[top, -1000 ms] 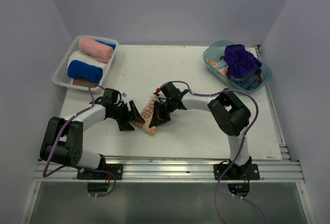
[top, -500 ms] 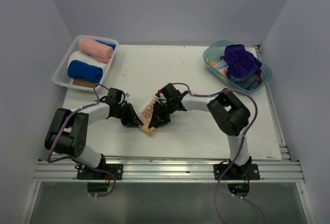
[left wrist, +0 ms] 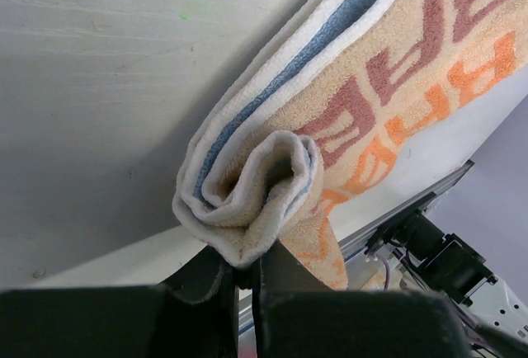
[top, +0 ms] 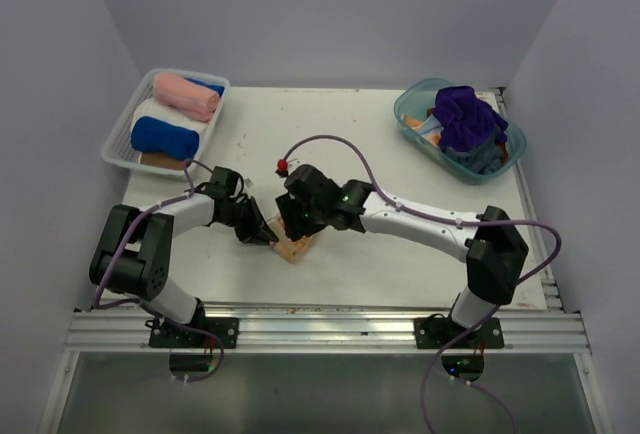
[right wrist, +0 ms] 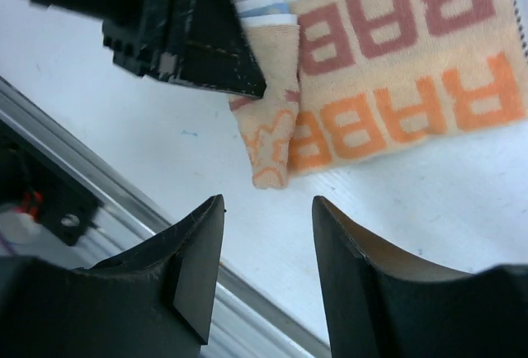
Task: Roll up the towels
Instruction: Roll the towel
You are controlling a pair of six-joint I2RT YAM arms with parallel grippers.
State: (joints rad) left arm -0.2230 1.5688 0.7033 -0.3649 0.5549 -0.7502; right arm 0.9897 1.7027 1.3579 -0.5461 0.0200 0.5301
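The job is judged to be partly done. In the white mesh basket (top: 113, 146) at the far left of the bench (top: 340, 134), five finished rolls are seen lying side by side: a pink towel (top: 186, 96), a white towel (top: 160, 114), a brown towel and two blue towels (top: 163, 138). The RABBIT towel (right wrist: 396, 69) is being worked near the front middle of the bench. It lies flat for most of its length, and only its near edge has been curled over into a small, loose first turn (more a fold than a roll so far). That curled end is pinched between the fingers of the left claw (left wrist: 250, 269), which is clenched on the cloth, as the left wrist view shows plainly. The right claw (right wrist: 264, 267) is released, with its fingers spread and nothing between them. It hangs well above the bench beside the towel's curled corner and is not touching the cloth. Most of this towel is therefore left to be wound up, and the roll is then presumably to be set with the others. In the clear teal tub (top: 404, 117) at the far right, a crumpled purple towel (top: 468, 117) is piled over other cloths. How many lie under it cannot be told, so several towels are judged to be left unrolled.
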